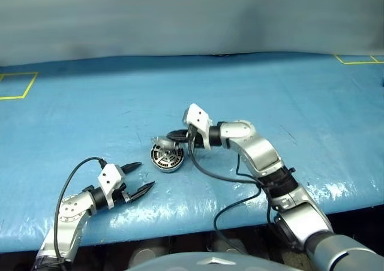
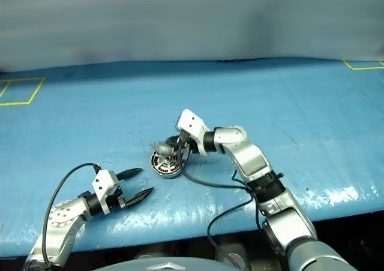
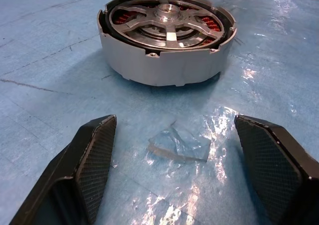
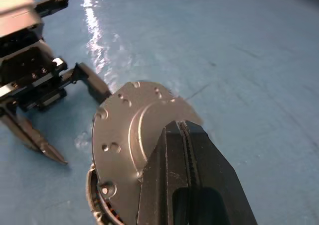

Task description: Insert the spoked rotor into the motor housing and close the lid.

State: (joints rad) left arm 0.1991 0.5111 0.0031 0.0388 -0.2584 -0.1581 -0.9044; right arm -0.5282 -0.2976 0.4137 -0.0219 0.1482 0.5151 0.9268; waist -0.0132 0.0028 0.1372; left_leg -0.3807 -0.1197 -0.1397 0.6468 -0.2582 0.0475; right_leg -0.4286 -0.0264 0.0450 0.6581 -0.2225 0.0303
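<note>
The lid [image 4: 130, 135] hides most of the motor housing [image 4: 99, 210] beneath.

- No text, label, brand, number or sign can be read on anything in these views.

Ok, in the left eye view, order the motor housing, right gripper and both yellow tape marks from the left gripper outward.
1. motor housing, just ahead of the left gripper.
2. right gripper, at the housing's far side.
3. left yellow tape mark, far left edge.
4. right yellow tape mark, far right corner.
</note>
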